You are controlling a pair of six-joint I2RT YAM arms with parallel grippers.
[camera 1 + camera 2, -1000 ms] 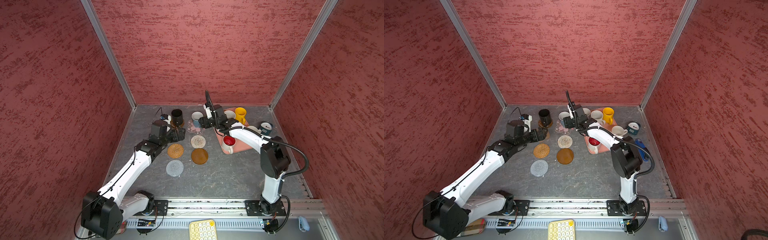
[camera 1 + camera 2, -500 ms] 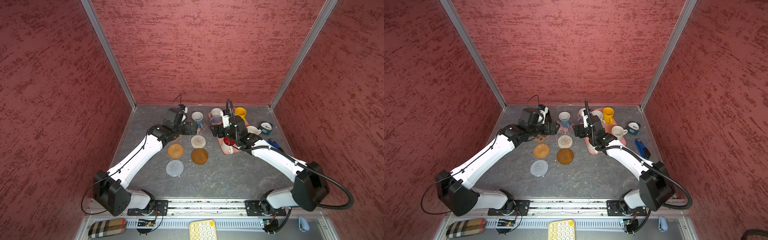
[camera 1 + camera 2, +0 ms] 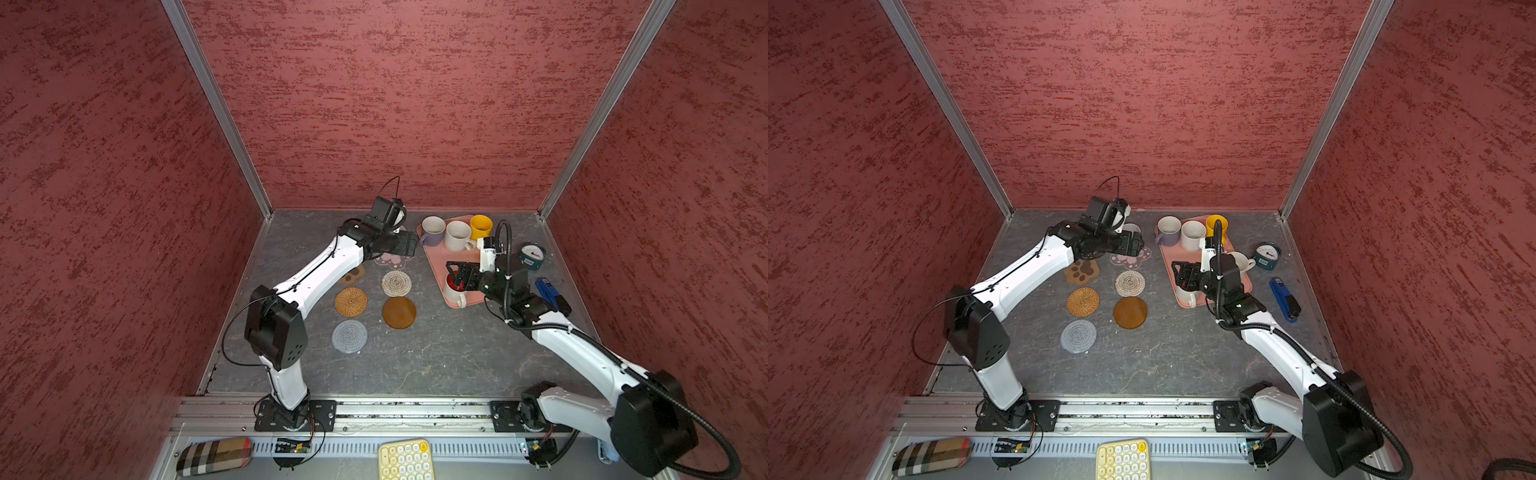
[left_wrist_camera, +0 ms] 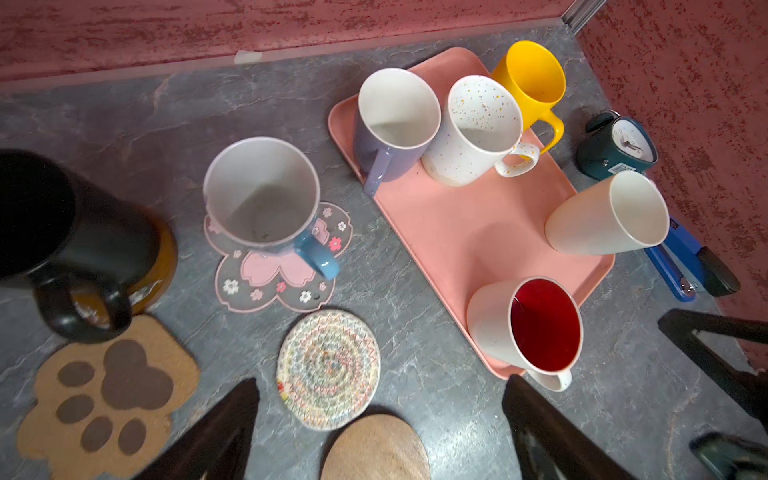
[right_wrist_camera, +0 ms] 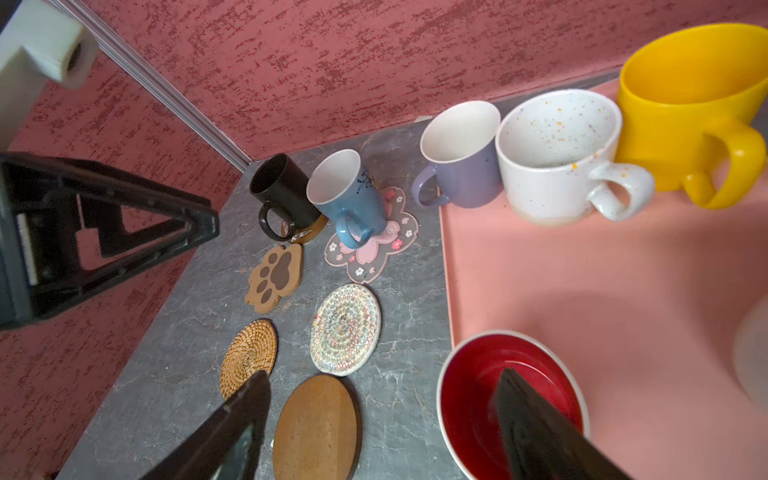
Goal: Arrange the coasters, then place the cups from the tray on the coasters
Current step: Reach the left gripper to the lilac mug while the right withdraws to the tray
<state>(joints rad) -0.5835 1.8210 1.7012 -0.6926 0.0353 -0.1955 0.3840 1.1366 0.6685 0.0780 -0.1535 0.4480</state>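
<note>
The black cup [image 4: 62, 232] stands on a glossy brown coaster, and the light blue cup [image 4: 266, 199] on the pink flower coaster [image 4: 286, 282]. On the pink tray [image 3: 438, 259] are the lavender [image 3: 432, 230], speckled [image 3: 457, 235], yellow [image 3: 481, 226], cream [image 4: 606, 216] and red-lined white [image 3: 453, 289] cups. The paw [image 3: 1081, 272], beige woven [image 3: 396, 283], rattan [image 3: 350, 301], brown disc [image 3: 399, 312] and grey woven [image 3: 349, 336] coasters lie bare. My left gripper [image 3: 411, 245] hovers open and empty above the light blue cup. My right gripper [image 5: 382, 419] is open, one finger over the red-lined cup's inside and the other outside it.
A teal clock [image 3: 532, 254] and a blue stapler [image 3: 548, 291] lie right of the tray near the right wall. A yellow keypad [image 3: 405, 459] and a plaid case [image 3: 214, 455] sit in front of the rail. Red walls close in three sides.
My right gripper has left the light blue cup on the flower coaster and swung back over the tray to the red-lined cup. My left gripper has moved right, away from the black cup.
</note>
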